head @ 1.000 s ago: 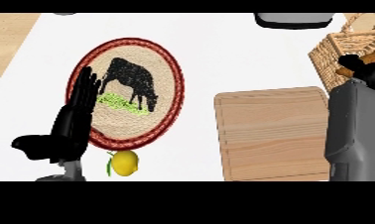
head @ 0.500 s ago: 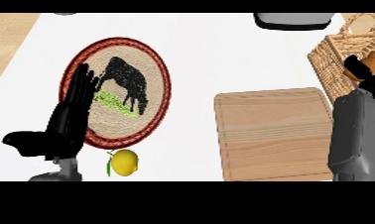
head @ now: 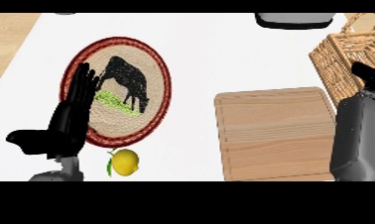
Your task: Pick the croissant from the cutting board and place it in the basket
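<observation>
Head view: the left hand, open with straight fingers pointing up, rests at the near left over the left rim of the cow-patterned plate. A lemon lies just beside the plate's near edge on the white surface. At the near right is the cutting board, and at the far right the basket. Only part of the right hand shows, beside the basket; whether it is open or closed cannot be told. Where the croissant is cannot be told.

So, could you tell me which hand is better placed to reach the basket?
Right: the right hand sits beside the basket, while the left hand rests open over the plate, on the other side of the cutting board.
</observation>
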Controlling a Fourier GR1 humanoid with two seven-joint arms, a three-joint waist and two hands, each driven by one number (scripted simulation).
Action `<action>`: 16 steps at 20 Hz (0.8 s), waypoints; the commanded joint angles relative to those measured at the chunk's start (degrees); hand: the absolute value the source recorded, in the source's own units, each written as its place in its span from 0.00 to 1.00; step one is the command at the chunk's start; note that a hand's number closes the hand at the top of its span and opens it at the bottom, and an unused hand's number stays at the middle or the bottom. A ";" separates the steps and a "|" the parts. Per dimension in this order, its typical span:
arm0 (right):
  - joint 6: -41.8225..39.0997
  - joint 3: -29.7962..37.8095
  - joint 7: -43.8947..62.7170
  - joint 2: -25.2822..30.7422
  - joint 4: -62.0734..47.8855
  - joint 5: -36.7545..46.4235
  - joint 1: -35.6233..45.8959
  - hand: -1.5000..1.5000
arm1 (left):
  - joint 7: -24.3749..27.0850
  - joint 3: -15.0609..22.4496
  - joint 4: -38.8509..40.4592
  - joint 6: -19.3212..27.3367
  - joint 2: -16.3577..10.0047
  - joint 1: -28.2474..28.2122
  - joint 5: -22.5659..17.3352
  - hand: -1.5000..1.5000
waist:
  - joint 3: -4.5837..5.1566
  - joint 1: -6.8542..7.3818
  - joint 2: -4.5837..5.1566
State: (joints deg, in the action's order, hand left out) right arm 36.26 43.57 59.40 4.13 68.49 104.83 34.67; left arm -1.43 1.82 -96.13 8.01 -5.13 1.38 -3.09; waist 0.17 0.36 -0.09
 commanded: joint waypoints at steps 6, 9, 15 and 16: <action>-6.18 -1.67 11.17 -4.04 16.42 11.50 -1.81 0.00 | 0.66 1.31 0.20 -0.08 0.80 -0.60 1.35 0.50 | -0.12 -0.37 -0.11; -7.43 -5.83 14.51 -4.09 25.02 10.21 -7.24 0.00 | -0.80 0.26 -0.35 0.32 0.26 0.04 0.96 0.50 | -0.10 -0.58 -0.48; -9.09 -13.66 16.23 -4.13 41.31 5.27 -18.05 0.00 | 1.58 -1.42 -0.10 -1.47 -0.45 -2.20 -1.02 0.50 | -0.13 -0.79 -0.50; -12.73 -18.20 18.00 -4.13 43.34 6.67 -17.98 0.00 | -0.83 0.54 -1.19 0.82 0.79 -0.77 1.36 0.50 | -0.15 -0.46 -0.42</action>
State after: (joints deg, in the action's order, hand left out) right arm 28.45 33.69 66.68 -0.01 102.66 112.26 21.41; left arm -0.41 1.57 -95.99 7.50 -4.88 0.00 -2.89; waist 0.05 -0.26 -0.48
